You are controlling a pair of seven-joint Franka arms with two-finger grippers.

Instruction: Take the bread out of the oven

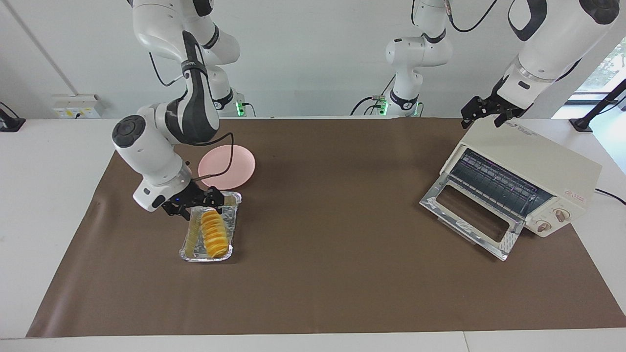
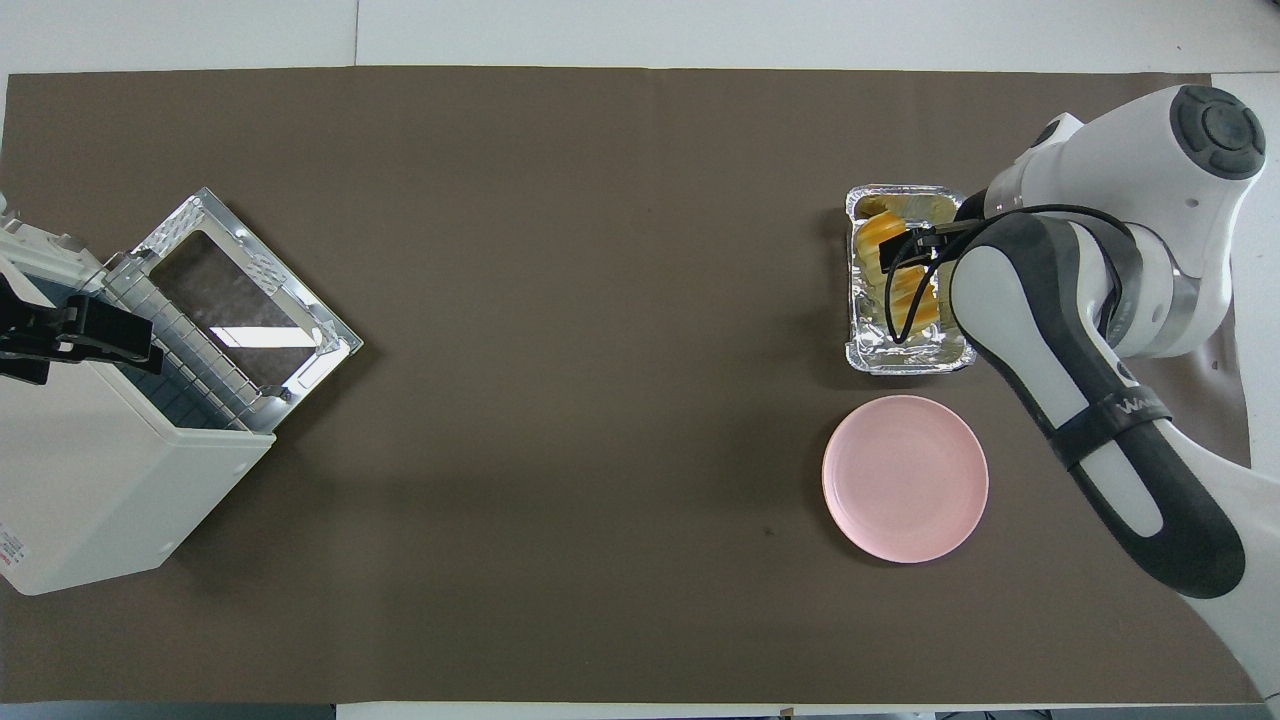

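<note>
The bread (image 1: 216, 237), a golden-yellow ridged loaf, lies in a silver foil tray (image 1: 188, 253) at the right arm's end of the table; it also shows in the overhead view (image 2: 880, 232). My right gripper (image 1: 215, 200) is low over the bread in the tray, and it shows in the overhead view (image 2: 902, 250) too. The cream-white oven (image 1: 533, 156) stands at the left arm's end with its glass door (image 1: 469, 210) folded down and only its wire rack showing inside. My left gripper (image 1: 481, 117) is open and empty over the oven's top edge.
A pink plate (image 1: 230, 166) lies empty beside the foil tray, nearer the robots. A brown mat (image 1: 342, 220) covers the table between the tray and the oven. The oven (image 2: 100, 480) and plate (image 2: 905, 478) also show in the overhead view.
</note>
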